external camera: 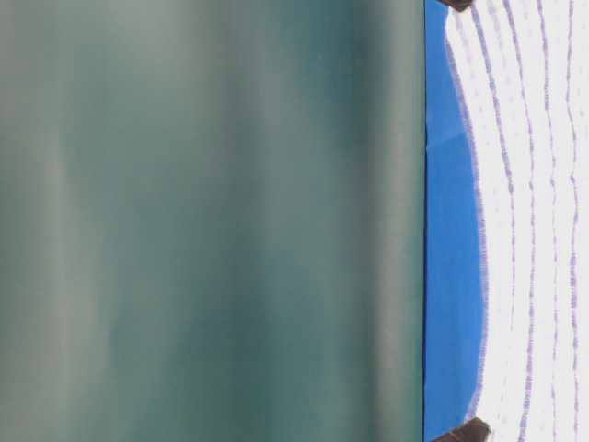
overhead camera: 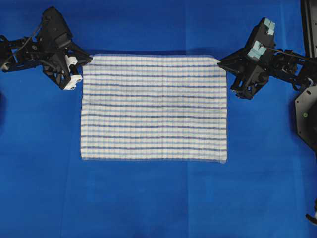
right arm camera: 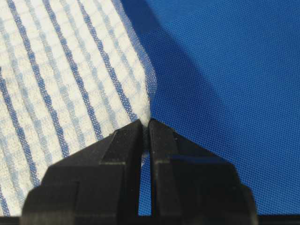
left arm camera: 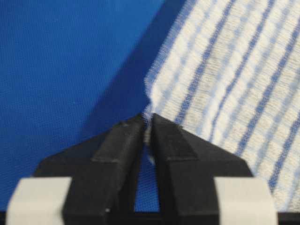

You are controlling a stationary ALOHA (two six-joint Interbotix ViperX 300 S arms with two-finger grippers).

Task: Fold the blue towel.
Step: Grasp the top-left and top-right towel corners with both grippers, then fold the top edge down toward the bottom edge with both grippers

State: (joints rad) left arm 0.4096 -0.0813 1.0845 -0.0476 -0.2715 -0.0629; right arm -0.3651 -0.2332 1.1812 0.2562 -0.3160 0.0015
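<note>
Left wrist view: left gripper (left arm camera: pixel 147 123) fingertips pinched together on the corner edge of the blue-striped white towel (left arm camera: pixel 234 93), a thin bit of cloth caught between the two black fingers (left arm camera: pixel 123 140). The towel corner lifts off the blue table cover (left arm camera: pixel 70 61) and throws a dark shadow beside it. White blocks sit behind the fingers at the bottom of the view.

Right wrist view: same thing mirrored. Right gripper (right arm camera: pixel 145 124) nearly closed, clamped on the other corner of the towel (right arm camera: pixel 61 79), with the hem running up from the fingertips. Blue table cover (right arm camera: pixel 225 93) to the right, shadow under the raised edge.

Overhead view: towel (overhead camera: pixel 153 106) lies spread flat, roughly centred on the table cover (overhead camera: pixel 148 198), long side left to right, stripes running across. Left gripper (overhead camera: pixel 88 59) grips the far left corner, right gripper (overhead camera: pixel 220 62) the far right corner. Both arms reach in from the sides, angled toward the towel. The near edge lies flat on the cover, free of both arms.

Table-level view: mostly a blurred dark green surface (external camera: pixel 212 221). Strip of blue cover (external camera: pixel 451 276) and the striped towel (external camera: pixel 525 221) on the right, dark gripper tips just showing at the top and bottom edges.
</note>
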